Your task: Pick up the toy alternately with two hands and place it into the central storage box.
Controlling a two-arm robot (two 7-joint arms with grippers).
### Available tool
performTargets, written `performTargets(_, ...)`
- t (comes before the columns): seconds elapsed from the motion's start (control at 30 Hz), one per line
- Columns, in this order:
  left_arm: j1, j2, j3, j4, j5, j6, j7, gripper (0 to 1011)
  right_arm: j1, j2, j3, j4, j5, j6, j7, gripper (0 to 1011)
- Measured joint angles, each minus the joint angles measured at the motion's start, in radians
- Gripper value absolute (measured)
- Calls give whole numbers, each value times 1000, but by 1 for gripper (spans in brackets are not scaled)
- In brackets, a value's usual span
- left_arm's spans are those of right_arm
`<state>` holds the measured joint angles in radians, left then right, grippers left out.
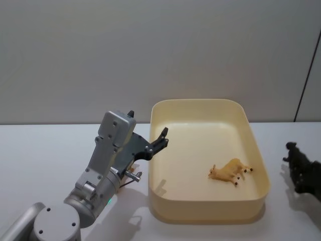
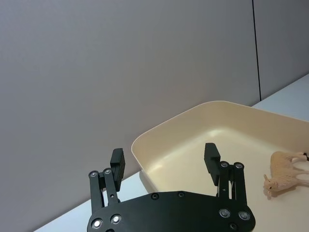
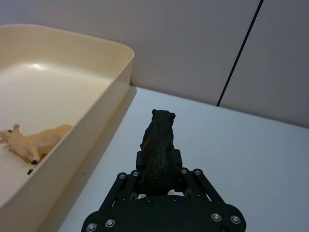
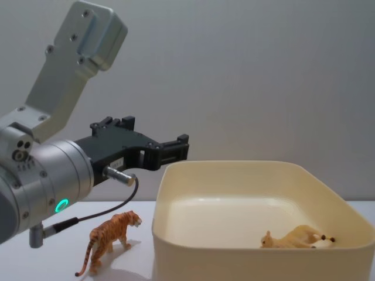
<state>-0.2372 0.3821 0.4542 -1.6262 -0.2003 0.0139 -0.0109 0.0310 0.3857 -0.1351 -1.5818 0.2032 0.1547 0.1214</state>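
Right black gripper [image 3: 158, 169] is clamping a black plastic bear [image 3: 159, 130] beside the cream-yellow plastic tub [image 3: 120, 63], probably needing a lift in; left gripper [image 2: 165, 159] is gaping empty.

white desk [image 1: 40, 150] carrying the cream storage box [image 1: 195, 102], a toy tiger [image 4: 108, 240] standing left of it, and a black animal figure [image 3: 158, 140] to its right, desk contact unclear

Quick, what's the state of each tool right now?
Left tool: open, holding nothing.
Right tool: closed on the black animal toy.
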Motion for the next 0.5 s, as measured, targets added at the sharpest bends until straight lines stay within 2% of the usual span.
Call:
performTargets(0.3, 0, 0, 0, 0, 0, 0, 0, 1001, -27, 27, 22, -85, 15, -31, 8, 271)
performTargets(0.5, 0, 0, 0, 0, 0, 0, 0, 1001, -21, 31, 22, -120, 20, -37, 51, 271)
